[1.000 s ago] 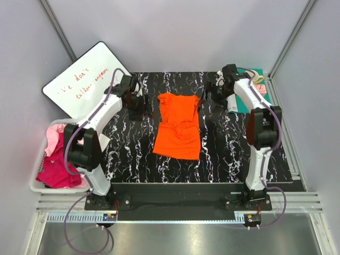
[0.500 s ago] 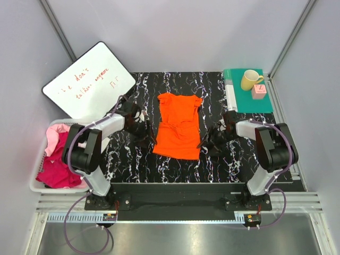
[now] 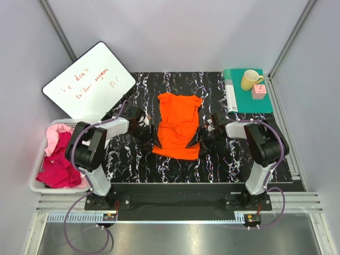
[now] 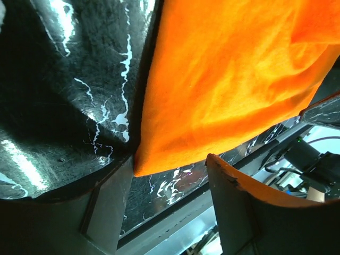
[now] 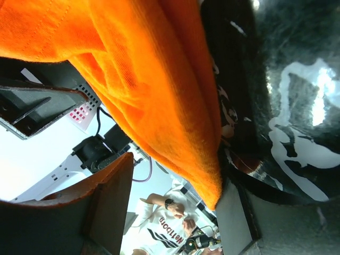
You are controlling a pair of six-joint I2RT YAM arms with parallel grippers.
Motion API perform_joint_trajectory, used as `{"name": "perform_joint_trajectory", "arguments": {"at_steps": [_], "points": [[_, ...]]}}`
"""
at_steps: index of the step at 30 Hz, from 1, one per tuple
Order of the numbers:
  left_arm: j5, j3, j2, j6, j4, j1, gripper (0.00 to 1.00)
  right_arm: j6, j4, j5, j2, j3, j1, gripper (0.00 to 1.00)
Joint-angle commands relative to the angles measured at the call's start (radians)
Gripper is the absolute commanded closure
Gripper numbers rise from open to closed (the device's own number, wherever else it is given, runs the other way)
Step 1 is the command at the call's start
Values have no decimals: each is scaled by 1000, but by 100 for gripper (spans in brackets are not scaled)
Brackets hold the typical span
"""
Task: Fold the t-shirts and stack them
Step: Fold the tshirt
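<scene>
The left gripper (image 4: pixel 167 164) stands with its jaws apart. The near left corner of the orange t-shirt (image 4: pixel 228 79) lies between them, close to one finger and not pinched. The right gripper (image 5: pixel 178 175) is also parted, and the shirt's near right edge hangs into the gap. Its tip touches one finger (image 5: pixel 234 218), and daylight shows on the other side.

In the overhead view the left gripper (image 3: pixel 153 141) and the right gripper (image 3: pixel 197 139) sit at the two near corners of the orange t-shirt (image 3: pixel 178 125). The shirt lies spread at mid-table with its collar away from the bases and wrinkles across its waist. The black marbled table (image 3: pixel 234 159) shows all around it.

At the left edge a white basket (image 3: pixel 35 187) holds a crumpled magenta t-shirt (image 3: pixel 56 167) with a pale pink t-shirt (image 3: pixel 53 133) bunched behind it. At the far right a teal mat (image 3: pixel 265 103) carries a yellow mug (image 3: pixel 249 79) and a small pink block (image 3: pixel 259 91). A whiteboard (image 3: pixel 87 79) with red writing leans at the far left.

The left arm (image 3: pixel 103 130) and the right arm (image 3: pixel 255 132) are folded low, with their forearms reaching inward just over the tabletop.

A second ago both grippers were up by the sleeves, and the right arm covered the mug. Since then they have drawn back along the shirt's sides to its hem. The shirt itself has barely shifted.
</scene>
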Motion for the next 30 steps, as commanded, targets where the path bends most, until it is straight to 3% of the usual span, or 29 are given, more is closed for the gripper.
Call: {"name": "perform_joint_trajectory", "arguments": {"at_steps": [1,6,16,19,22,23,24,25,26,30], "points": [[-57,-17,59,2,41,-6,38,-36,-45,76,17,-9,11,34],[-55,-26,74,2,47,-9,41,-102,-142,130,3,-45,11,34],[-55,-41,89,-1,58,-20,42,-131,-162,167,-12,-116,9,33],[-54,-41,94,2,60,-21,46,-139,-162,162,-1,-122,9,33],[-51,-41,97,4,58,-23,66,-151,-162,129,29,-110,12,36],[-49,-41,97,2,60,-23,81,-153,-162,123,34,-107,12,48],[-49,-40,98,4,57,-23,89,-162,-162,115,39,-102,14,60],[-51,-37,100,1,57,-23,95,-162,-165,103,46,-96,14,76],[-51,-37,100,-1,52,-23,100,-162,-168,93,48,-93,14,100],[-60,-38,72,2,32,-23,100,-188,-217,73,56,-66,14,100]]}}
